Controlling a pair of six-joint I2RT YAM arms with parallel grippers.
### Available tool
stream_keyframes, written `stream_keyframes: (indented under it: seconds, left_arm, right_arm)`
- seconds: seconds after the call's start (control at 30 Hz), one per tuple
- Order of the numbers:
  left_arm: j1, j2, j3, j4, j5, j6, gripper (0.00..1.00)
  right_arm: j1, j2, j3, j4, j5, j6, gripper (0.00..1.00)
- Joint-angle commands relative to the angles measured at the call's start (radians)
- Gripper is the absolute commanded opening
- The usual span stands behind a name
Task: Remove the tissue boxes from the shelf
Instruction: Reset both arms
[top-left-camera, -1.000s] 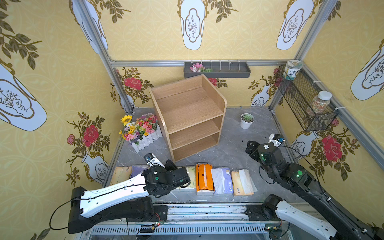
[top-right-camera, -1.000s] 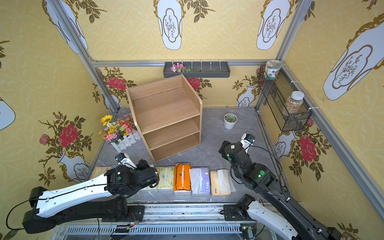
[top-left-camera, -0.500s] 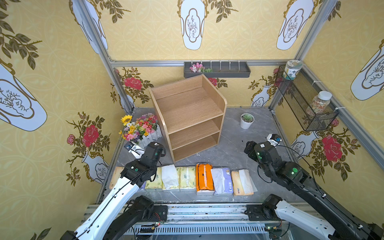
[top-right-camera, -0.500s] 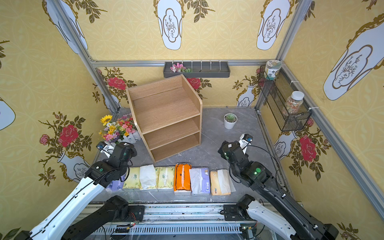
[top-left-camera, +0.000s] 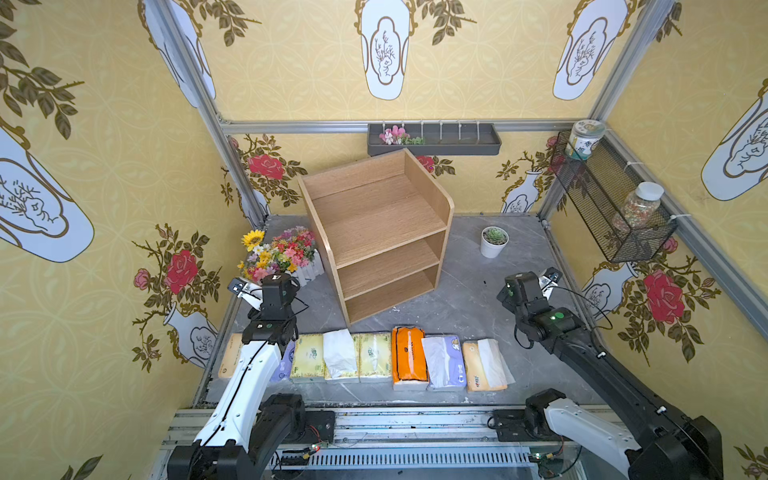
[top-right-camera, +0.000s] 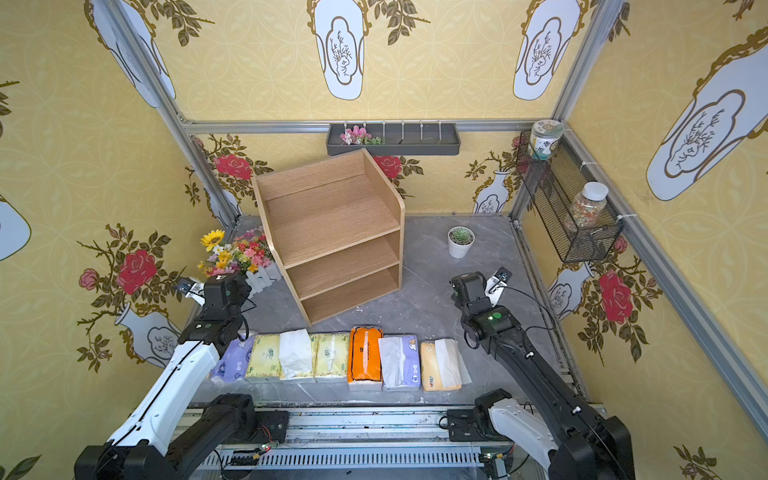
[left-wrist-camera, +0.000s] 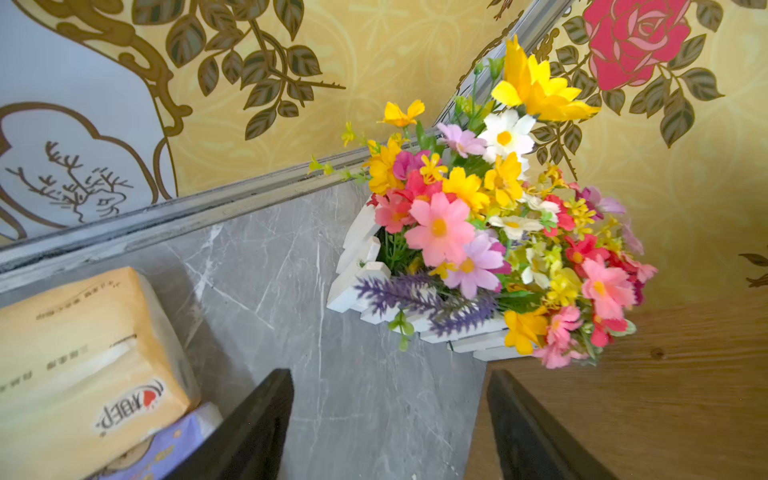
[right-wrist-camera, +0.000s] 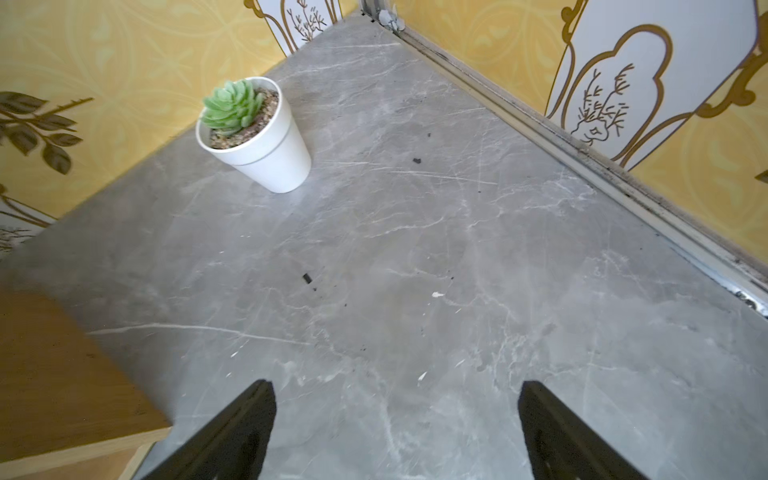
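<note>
Wood-grain shelf (top-left-camera: 374, 224), three tiers; tissue boxes (top-left-camera: 409, 353) rowed in front (two lavender, one orange); left pincer (left-wrist-camera: 388, 424), right pincer (right-wrist-camera: 397, 428) gaping.

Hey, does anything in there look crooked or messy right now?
Yes. The shelf stands turned at an angle to the back wall, and loose white tissue spills over the yellow packs in the floor row.

There are eight soft plastic-wrapped tissue packs (top-left-camera: 409, 357), one light-brown wooden shelf (top-left-camera: 374, 216) with three tiers, and one green plant (top-left-camera: 494, 236) in a white pot (top-left-camera: 492, 250).
</note>
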Motion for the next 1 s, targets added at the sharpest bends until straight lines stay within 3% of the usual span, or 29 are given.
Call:
stream_keyframes:
  seconds: [0.0,0.2,0.27,0.4,0.5,0.67,0.83,0.97]
  left_arm:
    - [0.002,0.024,-0.071,0.277,-0.015,0.17,0.99]
    - [0.003,0.057,-0.258,0.656,0.096,0.466,1.0]
    - [0.01,0.07,-0.289,0.704,0.155,0.531,1.0]
    - [0.037,0.142,-0.317,0.76,0.258,0.544,1.0]
    - [0.038,0.2,-0.362,0.911,0.351,0.567,1.0]
    - [0.038,0.277,-0.41,1.088,0.433,0.629,1.0]
    - [0.037,0.387,-0.516,1.388,0.416,0.631,1.0]
    - [0.038,0.372,-0.516,1.36,0.391,0.614,1.0]
  right_arm:
    - [-0.024,0.038,-0.063,0.305,0.048,-0.271,0.98]
    - [-0.109,0.152,-0.149,0.539,-0.076,-0.49,0.97]
    - [-0.114,0.179,-0.177,0.589,-0.085,-0.524,0.97]
    - [-0.152,0.254,-0.238,0.739,-0.151,-0.531,0.97]
    - [-0.168,0.311,-0.281,0.88,-0.203,-0.575,0.99]
    - [-0.168,0.265,-0.325,0.917,-0.23,-0.601,1.0]
    - [-0.168,0.174,-0.415,1.014,-0.188,-0.62,1.0]
    - [-0.157,0.193,-0.452,1.14,-0.171,-0.697,0.97]
